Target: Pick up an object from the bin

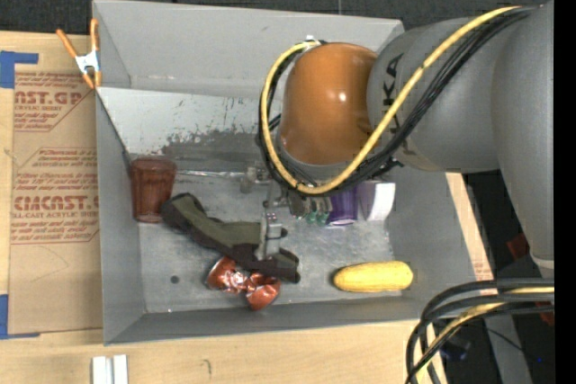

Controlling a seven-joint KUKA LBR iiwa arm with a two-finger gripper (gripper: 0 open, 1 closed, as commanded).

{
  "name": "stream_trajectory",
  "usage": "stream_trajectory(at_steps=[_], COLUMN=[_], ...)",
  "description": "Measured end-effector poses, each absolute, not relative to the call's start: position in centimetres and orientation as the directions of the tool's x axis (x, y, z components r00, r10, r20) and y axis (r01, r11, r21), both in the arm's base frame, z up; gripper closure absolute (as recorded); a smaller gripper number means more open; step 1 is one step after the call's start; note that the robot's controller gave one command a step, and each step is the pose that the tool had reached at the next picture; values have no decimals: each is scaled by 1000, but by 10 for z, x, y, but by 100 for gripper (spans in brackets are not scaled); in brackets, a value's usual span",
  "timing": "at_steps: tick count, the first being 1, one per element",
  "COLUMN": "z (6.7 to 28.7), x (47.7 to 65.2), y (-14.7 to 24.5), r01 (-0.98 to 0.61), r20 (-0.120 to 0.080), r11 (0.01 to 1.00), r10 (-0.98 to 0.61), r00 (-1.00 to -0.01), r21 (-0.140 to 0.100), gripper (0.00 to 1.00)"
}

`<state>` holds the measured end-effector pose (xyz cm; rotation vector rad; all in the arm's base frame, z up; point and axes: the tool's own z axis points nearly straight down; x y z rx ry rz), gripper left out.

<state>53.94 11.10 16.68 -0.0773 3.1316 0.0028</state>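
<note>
The claw [270,240] is seen low over a dark, floppy cloth strip [202,225] that is laid across the floor of the bin [117,283], toward its lower edge. Whether the claw is wide or narrow cannot be told. The strip is likely soft and light, and may be best pinched at a bunched fold. A crinkly red wrapper [241,281] is seen just beside it.
</note>
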Motion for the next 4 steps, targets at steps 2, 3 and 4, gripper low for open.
stream_trajectory(at_steps=[2,3,4], z=[83,83,177], x=[505,505,491], y=[89,89,85], r01=[-44,-44,-46], r20=[-3,-2,0], r11=[999,999,999], r10=[-44,-44,-46], r00=[-999,-999,-999], r21=[2,2,1], gripper=[100,100,100])
